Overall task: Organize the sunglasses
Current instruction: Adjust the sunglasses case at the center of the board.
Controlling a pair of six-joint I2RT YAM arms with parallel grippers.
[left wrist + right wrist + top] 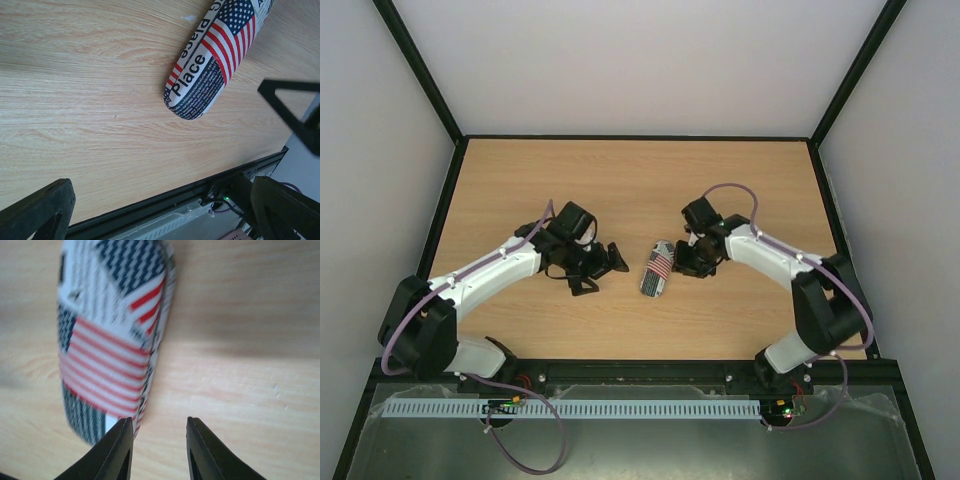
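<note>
Case [658, 268], flag-patterned, is seen shut at centre of the top view. Sunglasses are seen nowhere, so are judged enclosed. Right gripper [157, 440] is set beside it with a slim, empty gap, probably for nudging. Left gripper [601, 273] is spread wide, empty, centre-left.

Case [658, 268] on table [620, 180], between left fingers [40, 212] and right fingers [117, 450].
</note>
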